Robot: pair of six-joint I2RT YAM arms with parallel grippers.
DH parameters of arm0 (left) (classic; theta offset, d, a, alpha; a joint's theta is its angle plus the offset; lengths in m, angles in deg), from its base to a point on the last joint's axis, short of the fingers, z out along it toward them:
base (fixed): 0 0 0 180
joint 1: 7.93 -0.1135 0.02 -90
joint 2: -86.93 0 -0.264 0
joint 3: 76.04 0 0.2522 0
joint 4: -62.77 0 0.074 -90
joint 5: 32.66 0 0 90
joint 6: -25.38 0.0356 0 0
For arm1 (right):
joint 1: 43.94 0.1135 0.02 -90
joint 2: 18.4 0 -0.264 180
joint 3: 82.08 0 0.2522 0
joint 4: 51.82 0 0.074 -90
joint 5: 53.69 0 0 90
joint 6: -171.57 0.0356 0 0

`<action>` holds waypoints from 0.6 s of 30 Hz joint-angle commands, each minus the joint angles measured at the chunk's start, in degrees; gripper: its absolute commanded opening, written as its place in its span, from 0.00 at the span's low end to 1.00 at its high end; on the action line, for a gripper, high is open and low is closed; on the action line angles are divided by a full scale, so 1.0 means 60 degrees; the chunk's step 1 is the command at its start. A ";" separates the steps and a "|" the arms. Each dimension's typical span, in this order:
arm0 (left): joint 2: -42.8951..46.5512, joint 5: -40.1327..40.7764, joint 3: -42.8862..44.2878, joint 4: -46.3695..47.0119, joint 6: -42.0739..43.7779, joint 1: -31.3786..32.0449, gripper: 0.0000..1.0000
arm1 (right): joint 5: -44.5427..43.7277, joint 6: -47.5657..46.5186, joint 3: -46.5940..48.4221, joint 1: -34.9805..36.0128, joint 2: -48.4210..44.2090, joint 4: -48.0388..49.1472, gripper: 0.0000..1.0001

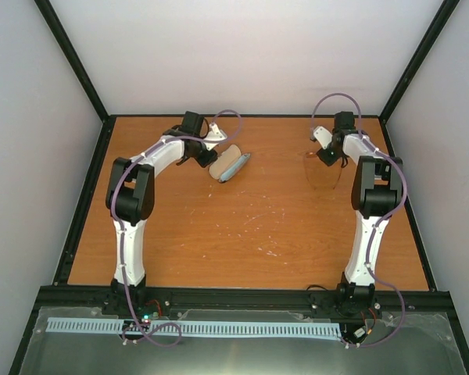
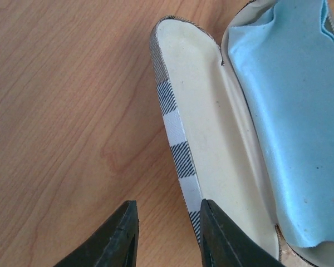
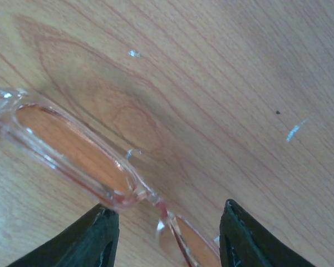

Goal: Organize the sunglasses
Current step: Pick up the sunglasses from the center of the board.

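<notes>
Left arm reaches to just left of the middle of the counter (image 1: 258, 234). Left pincer (image 2: 168, 204) is spread, straddling the striped rim of the open case (image 2: 195, 111). No squeeze is visible. Blue cloth (image 2: 289, 111) lies in the other half.

Sunglasses (image 3: 72, 147) lie flat on the bare wood at far right, well apart from the case. The frame is thin and clear with orange lenses. Likely light, slick and easily scratched or bent. Safest hold looks like the bridge, not a lens.

Right arm is folded at the elbow, wrist tipped down. Right pincer (image 3: 166, 204) is spread, a finger on either side of the bridge, not touching it.
</notes>
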 commanded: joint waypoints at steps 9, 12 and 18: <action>-0.0352 -0.0221 0.0589 -0.0232 0.0087 -0.0085 0.31 | 0.0987 0.0135 0.0212 -0.0048 0.0154 -0.0774 0.28; -0.0315 -0.0283 0.0541 -0.0171 0.0029 -0.0085 0.31 | 0.1189 0.0283 0.0143 -0.0051 0.0033 -0.1008 0.24; -0.0163 -0.0464 0.0321 -0.0025 -0.0035 -0.0085 0.30 | 0.1316 0.0854 0.0019 -0.0049 -0.0208 -0.1320 0.35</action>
